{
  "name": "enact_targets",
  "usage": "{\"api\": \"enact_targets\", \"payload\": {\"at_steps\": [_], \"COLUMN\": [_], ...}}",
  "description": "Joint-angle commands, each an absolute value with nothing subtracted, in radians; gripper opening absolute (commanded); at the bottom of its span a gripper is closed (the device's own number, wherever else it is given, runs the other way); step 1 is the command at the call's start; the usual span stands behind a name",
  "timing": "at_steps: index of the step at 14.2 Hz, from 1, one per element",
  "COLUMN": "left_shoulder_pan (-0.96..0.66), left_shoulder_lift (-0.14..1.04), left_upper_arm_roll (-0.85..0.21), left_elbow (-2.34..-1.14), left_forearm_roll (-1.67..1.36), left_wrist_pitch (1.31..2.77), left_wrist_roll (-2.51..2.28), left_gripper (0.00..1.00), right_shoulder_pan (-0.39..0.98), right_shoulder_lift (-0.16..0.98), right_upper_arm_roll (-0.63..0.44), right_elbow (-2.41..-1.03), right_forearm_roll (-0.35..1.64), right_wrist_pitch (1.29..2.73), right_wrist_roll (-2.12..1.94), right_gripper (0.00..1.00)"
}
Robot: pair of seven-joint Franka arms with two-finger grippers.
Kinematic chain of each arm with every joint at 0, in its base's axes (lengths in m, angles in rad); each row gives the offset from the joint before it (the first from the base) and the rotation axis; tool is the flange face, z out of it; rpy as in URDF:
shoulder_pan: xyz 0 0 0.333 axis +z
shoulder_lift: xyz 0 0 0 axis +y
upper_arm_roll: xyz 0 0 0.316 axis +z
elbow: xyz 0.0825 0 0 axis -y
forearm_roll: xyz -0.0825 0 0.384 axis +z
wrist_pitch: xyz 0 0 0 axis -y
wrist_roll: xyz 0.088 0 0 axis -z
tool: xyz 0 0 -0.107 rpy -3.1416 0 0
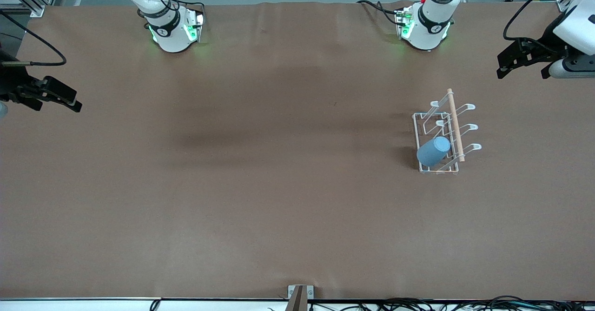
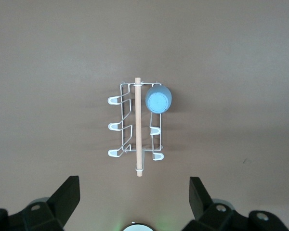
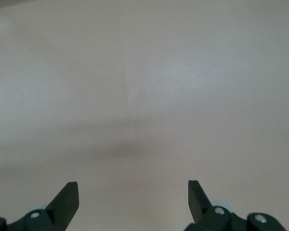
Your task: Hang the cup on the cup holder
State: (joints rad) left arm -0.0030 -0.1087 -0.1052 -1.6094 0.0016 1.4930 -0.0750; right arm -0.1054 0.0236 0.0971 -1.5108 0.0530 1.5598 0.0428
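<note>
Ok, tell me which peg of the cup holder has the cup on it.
The cup sits on the peg nearest the front camera in the row toward the right arm's end of the cup holder. The other five pegs are bare.

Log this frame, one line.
cup: hung on cup holder peg | left tool: open, raised at table's left-arm end | right tool: open, raised at right-arm end

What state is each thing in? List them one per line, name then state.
cup: hung tilted on a peg of the cup holder, on the peg nearest the front camera, held by neither gripper.
cup holder: upright on the table, five pegs bare.
left gripper: fingers open, empty, waiting at the left arm's end of the table.
right gripper: fingers open, empty, waiting at the right arm's end.
</note>
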Motion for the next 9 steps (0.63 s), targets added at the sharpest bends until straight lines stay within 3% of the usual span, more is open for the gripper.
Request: {"api": "enact_targets", "payload": {"at_steps": [1, 9], "left_shoulder_pan": [-0.011, -0.003], "left_shoulder_lift": [-0.124, -0.123], "left_upper_arm_roll": [-0.112, -0.114], "left_elbow": [-1.640, -1.658], "left_forearm_roll": [0.005, 0.003], "left_wrist_pitch": [1.531, 1.532], "left_wrist_roll": [-0.061, -0.071], "left_gripper": [1.00, 1.00], "right_shoulder_pan": [-0.124, -0.138], "right_shoulder_lift": [0.020, 0.021], "right_upper_arm_roll": [0.104, 0.104], "right_elbow": [-1.503, -1.503], "right_forearm_roll": [0.051, 0.046], "right_wrist_pitch": [1.552, 1.554], "right_wrist_roll": [0.001, 0.009], "right_gripper": [1.00, 1.00]}}
